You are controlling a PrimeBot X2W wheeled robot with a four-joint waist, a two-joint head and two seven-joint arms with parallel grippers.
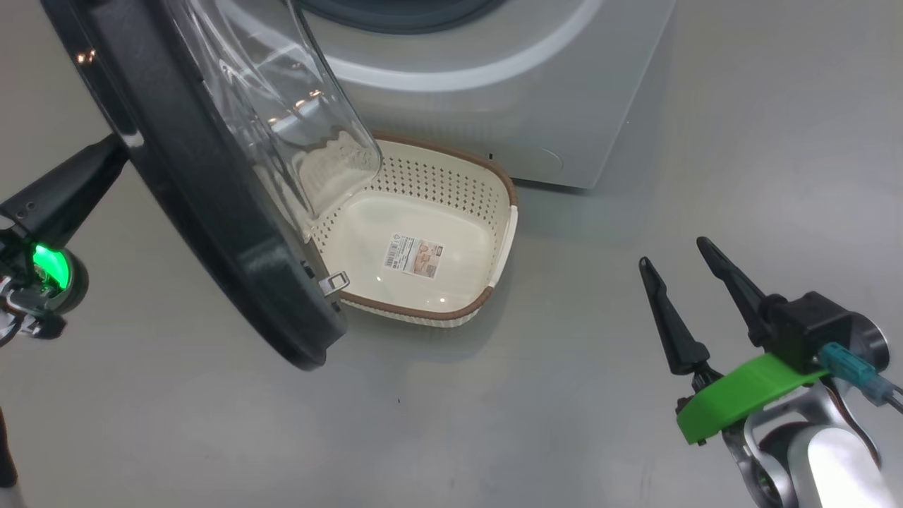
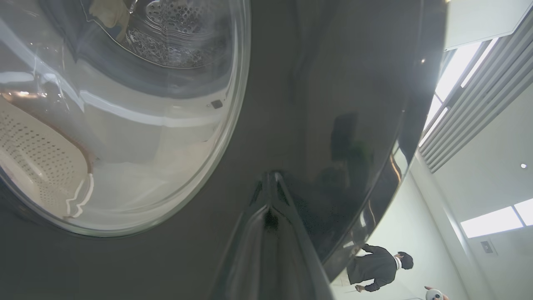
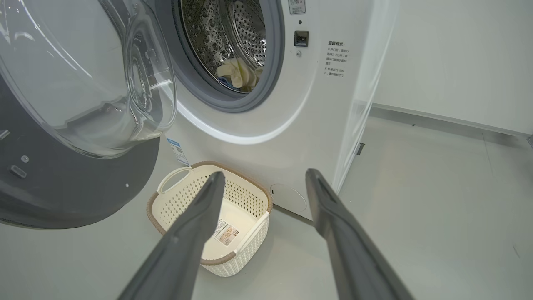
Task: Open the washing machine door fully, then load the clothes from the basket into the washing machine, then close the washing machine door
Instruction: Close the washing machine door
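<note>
Head view puts the left gripper (image 1: pixel 113 148), pinched together on nothing, at nine o'clock against the door (image 1: pixel 204 212) (likely to push it closed), right gripper (image 1: pixel 671 252) spread empty at four, clothes (image 3: pixel 237 73) in the drum (image 3: pixel 250 25).
</note>
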